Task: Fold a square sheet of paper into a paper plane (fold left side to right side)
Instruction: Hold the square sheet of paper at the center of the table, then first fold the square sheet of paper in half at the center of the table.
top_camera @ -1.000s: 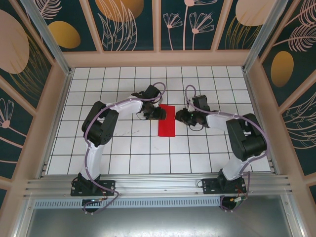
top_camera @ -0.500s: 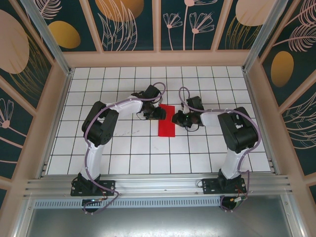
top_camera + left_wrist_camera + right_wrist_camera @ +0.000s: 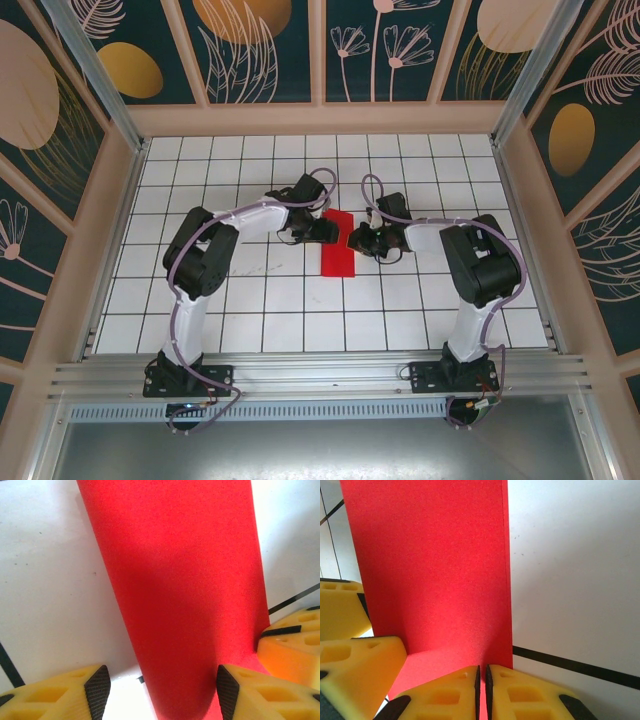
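wrist views: right fingers (image 3: 451,696) pinch paper (image 3: 432,565); left fingers (image 3: 62,696) apart

The paper (image 3: 338,243) is thin, bright red and matt, with a fine grainy tooth up close. The fingers (image 3: 270,695) of the left hand (image 3: 159,687) look like moulded yellow plastic, dull rather than shiny, faced with black pads (image 3: 97,690) that seem rubbery and finely ribbed. The desk (image 3: 250,300) is smooth white board with a faint sheen, ruled in thin black lines. The arms (image 3: 255,215) wear glossy white shells over black joints. The rail (image 3: 320,385) in front is brushed metal, and the walls (image 3: 260,50) are pale wood framing printed panels.
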### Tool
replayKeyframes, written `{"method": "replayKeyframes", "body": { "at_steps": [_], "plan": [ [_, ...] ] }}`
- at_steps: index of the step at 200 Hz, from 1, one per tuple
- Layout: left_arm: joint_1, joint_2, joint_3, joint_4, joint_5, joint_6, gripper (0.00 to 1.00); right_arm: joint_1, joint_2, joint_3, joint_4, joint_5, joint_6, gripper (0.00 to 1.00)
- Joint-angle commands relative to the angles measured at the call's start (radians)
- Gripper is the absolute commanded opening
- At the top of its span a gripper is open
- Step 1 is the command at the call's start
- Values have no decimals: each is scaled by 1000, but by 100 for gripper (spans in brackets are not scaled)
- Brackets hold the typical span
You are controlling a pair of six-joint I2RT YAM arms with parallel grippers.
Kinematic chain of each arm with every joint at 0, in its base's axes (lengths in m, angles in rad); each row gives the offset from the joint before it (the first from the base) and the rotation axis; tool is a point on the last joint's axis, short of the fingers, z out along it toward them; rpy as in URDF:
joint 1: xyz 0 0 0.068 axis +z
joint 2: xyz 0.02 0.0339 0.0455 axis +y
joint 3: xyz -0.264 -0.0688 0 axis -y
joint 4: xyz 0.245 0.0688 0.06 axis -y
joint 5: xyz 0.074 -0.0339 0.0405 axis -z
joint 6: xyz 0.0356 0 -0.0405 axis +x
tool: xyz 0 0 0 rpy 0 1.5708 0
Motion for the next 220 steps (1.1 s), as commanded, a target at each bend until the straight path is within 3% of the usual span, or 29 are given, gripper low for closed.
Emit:
{"method": "replayKeyframes", "body": {
  "at_steps": [1,29,62,84,220],
  "plan": [
    [8,-71,-47,118,8,-5,63,10,63,1,-71,46,-24,14],
    [7,-110,-89,181,98,-29,57,11,63,3,-85,56,-32,14],
    [8,-84,-123,261,236,-68,37,11,68,4,-90,54,-36,14],
    [8,-65,-130,283,251,-78,25,11,68,9,-96,57,-41,14],
    [14,14,-154,238,149,-35,23,10,78,29,-159,85,-73,13]
  ]
}}
